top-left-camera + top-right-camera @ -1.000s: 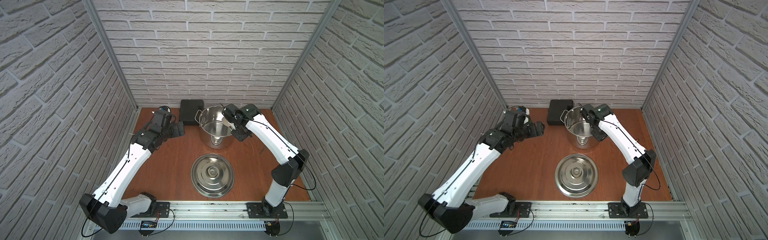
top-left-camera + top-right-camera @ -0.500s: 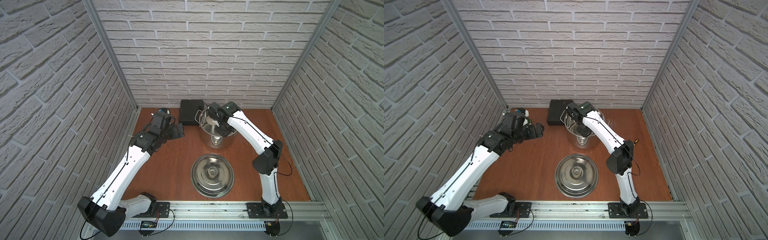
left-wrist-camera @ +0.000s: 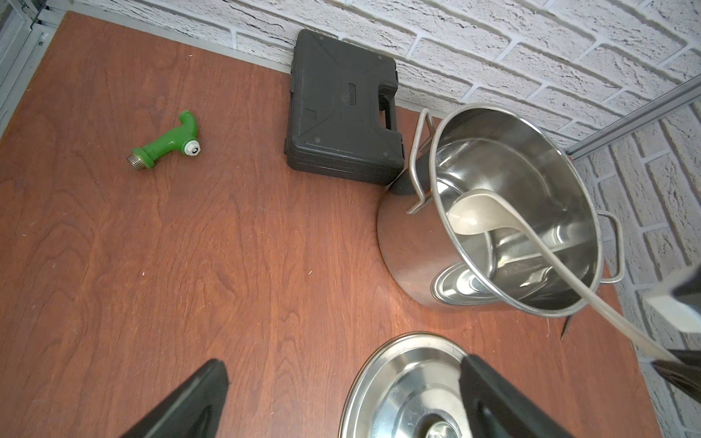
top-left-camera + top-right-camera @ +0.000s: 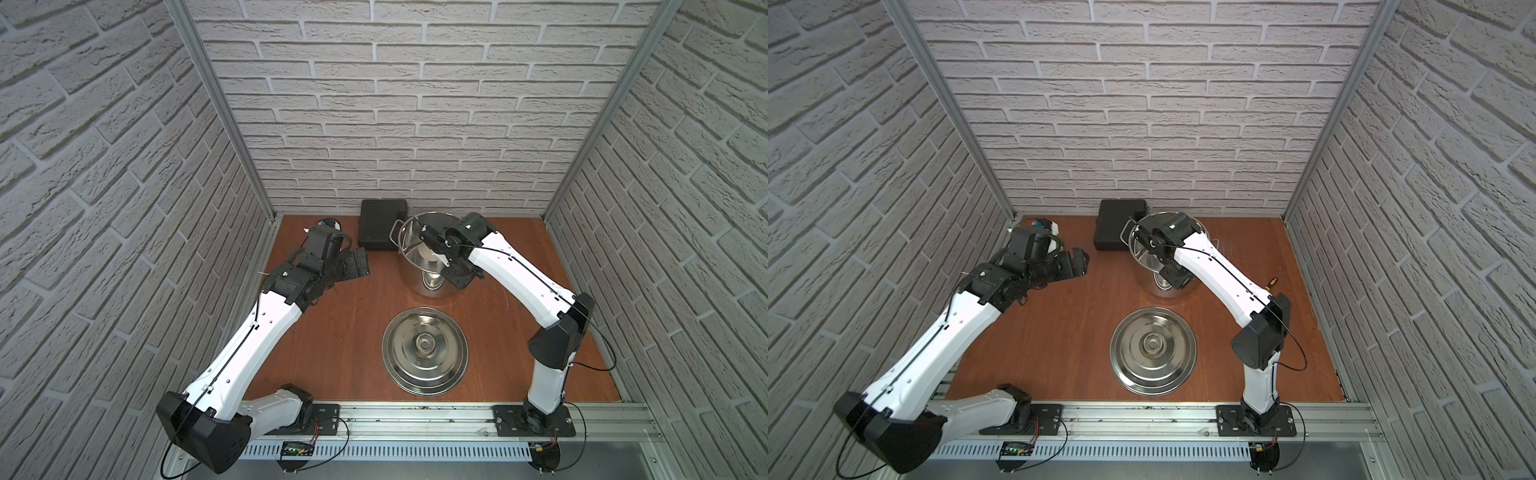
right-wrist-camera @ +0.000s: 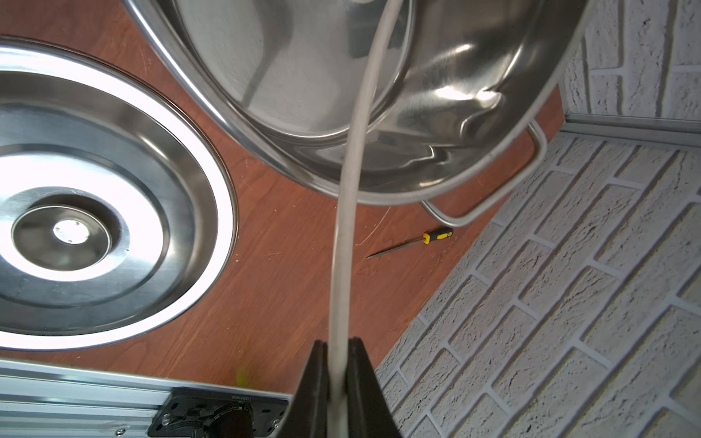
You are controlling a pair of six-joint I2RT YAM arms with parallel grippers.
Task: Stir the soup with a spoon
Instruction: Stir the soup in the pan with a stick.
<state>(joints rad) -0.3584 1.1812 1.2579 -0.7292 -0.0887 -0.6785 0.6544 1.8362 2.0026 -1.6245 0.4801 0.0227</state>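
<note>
**Clerk:** Setting?

**Keeper:** Brown wooden tabletop (image 4: 332, 332), white brick walls (image 4: 415, 124) on three sides. A metal rail (image 4: 415, 411) along the front edge carried both arm bases.

**Clerk:** Item one, the vessel?

**Keeper:** Steel stockpot (image 4: 409, 276), upright at the back of the table, just beside a closed black case (image 4: 382, 226). Its lid (image 4: 424, 351) lay flat in front of it, not touching it.

**Clerk:** Item two, the utensil?

**Keeper:** Cream ladle (image 3: 474, 212). The bowl sat inside the stockpot near the wall on the case side, and the handle slanted out over the rim. Whether the bowl met the bottom I could not tell.

**Clerk:** Right arm (image 4: 519, 274)?

**Keeper:** The upper link rose from the front-right base, with the elbow out toward the right wall. The forearm ran back and inward to the pot's rim. The right gripper (image 5: 337, 343) was clenched on the far end of the ladle's handle, both fingers pressed against it.

**Clerk:** Left arm (image 4: 257, 336)?

**Keeper:** A long reach from the front-left base along the left wall, wrist turned toward the pot. The left gripper (image 4: 359, 266) was spread wide with nothing between its fingers, clear of the stockpot.

**Clerk:** Sundries?

**Keeper:** A green fitting (image 3: 167, 142) lay at the back left. A yellow-and-black screwdriver (image 5: 417, 242) lay on the table to the pot's right.
</note>
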